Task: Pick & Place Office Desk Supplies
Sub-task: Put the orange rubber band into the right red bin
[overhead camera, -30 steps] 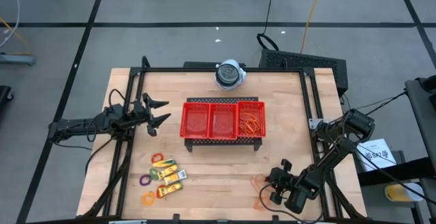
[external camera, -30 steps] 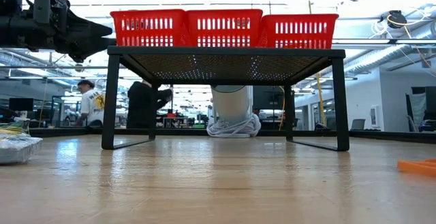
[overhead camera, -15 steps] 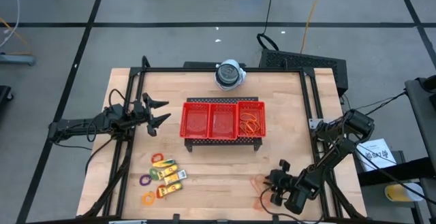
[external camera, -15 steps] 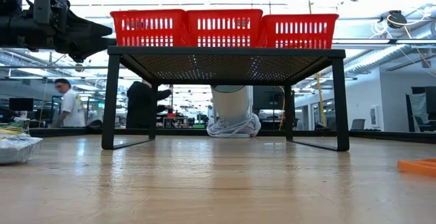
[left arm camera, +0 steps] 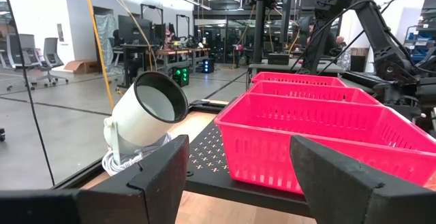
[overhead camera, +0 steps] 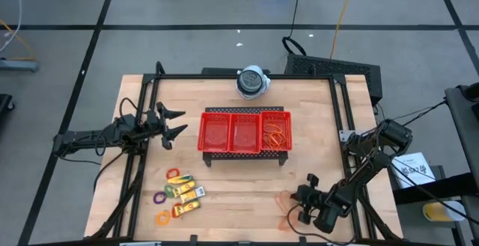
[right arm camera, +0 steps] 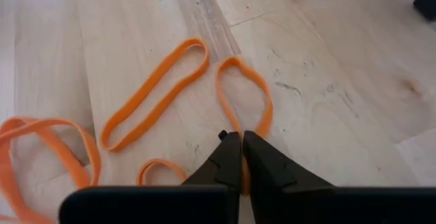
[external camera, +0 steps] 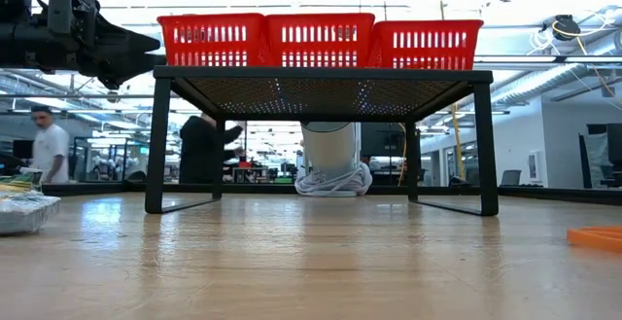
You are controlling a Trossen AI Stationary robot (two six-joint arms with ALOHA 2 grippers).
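Note:
Several orange rubber bands lie on the wood at the table's near right; they show as in the high view. My right gripper is down among them, shut on one loop. More bands lie in the right compartment of the red tray. Yellow packets and coloured rings lie at the near left. My left gripper hovers open to the left of the tray, level with its wall. My right gripper pinches one orange rubber-band loop at its end nearest the gripper, between the free ends of the two fingers. It comes slanting down from the table's right. The rest of the loop lies flat and slack on the wood.
The tray sits on a black raised stand in the middle of the table. A round white-grey device stands at the far edge. Bare wood lies between the stand and the near edge. People stand in the room behind.
Neither gripper nor any item has visibly moved. A person in the room beyond the table has walked toward the left in the low view.

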